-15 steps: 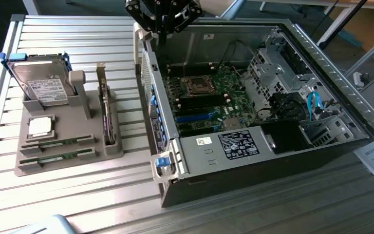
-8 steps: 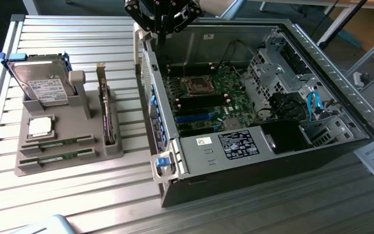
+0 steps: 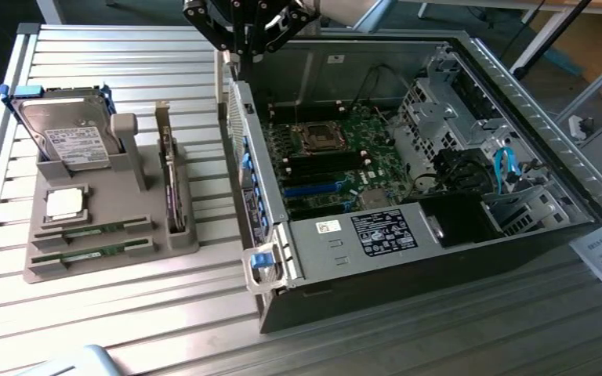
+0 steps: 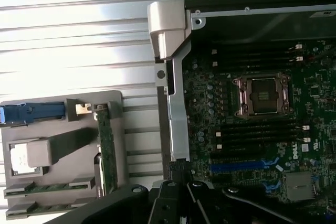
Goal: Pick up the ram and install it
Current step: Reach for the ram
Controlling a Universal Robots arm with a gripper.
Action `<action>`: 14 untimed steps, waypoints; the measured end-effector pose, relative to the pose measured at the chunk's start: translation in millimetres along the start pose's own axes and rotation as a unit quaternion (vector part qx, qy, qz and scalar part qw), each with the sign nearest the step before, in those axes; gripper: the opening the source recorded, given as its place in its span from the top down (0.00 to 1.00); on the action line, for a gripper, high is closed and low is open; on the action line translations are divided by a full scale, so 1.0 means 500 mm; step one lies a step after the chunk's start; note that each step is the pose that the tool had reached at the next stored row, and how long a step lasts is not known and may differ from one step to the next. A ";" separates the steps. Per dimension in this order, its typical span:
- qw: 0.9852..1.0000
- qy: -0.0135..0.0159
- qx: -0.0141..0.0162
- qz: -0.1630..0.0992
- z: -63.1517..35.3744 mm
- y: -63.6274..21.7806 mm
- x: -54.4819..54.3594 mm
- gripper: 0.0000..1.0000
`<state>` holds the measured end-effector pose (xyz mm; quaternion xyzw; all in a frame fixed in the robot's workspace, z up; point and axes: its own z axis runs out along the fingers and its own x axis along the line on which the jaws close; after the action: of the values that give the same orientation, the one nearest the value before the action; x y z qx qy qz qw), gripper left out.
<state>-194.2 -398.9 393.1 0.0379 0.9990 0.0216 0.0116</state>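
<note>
The black pincer (image 3: 247, 45) hangs up high over the far edge of the open computer box (image 3: 510, 117). Its two fingers are pressed together and there is nothing between them. Under it is the box's left rim, and to the right of that, inside the box, lies the green board (image 3: 356, 168) with a square socket (image 3: 320, 139) and some long black slots (image 3: 317, 166) that have nothing in them. The ram (image 3: 92, 230) is not near the pincer. It is well apart from it, over on the exterior view's left and closer to the camera, out on the table (image 3: 123, 70) made of shiny metal ribs. It sits in a slot at the front of a gray plastic tray (image 3: 181, 239). It is a thin, flat, green stick with little dark chips in a row, and its long side runs across from the exterior view's left to right. Another stick just like it (image 3: 94, 254) lies just beside it, a bit closer to the camera. The same tray also holds a shiny hard drive (image 3: 66, 137), a small square silver chip (image 3: 63, 204) and a wider card (image 3: 172, 180) standing up on its edge.
</note>
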 end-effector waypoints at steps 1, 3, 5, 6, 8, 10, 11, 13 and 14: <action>1.000 0.000 0.000 0.000 0.000 0.000 0.005 0.89; 1.000 0.000 0.000 0.000 0.000 -0.001 0.012 0.89; 1.000 0.001 0.000 0.000 0.000 -0.002 0.024 0.89; 1.000 0.001 0.000 0.000 0.000 -0.002 0.029 0.89; 1.000 0.001 0.000 0.000 0.000 -0.003 0.035 0.89; 1.000 0.002 0.000 0.000 0.000 -0.003 0.045 0.89; 1.000 0.002 0.000 0.000 0.000 -0.004 0.049 0.89; 1.000 0.002 0.000 0.000 -0.001 -0.004 0.059 0.89; 1.000 0.002 0.000 0.000 -0.001 -0.005 0.063 0.89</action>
<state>-225.9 -398.9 392.6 0.0380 0.9990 0.0216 0.0092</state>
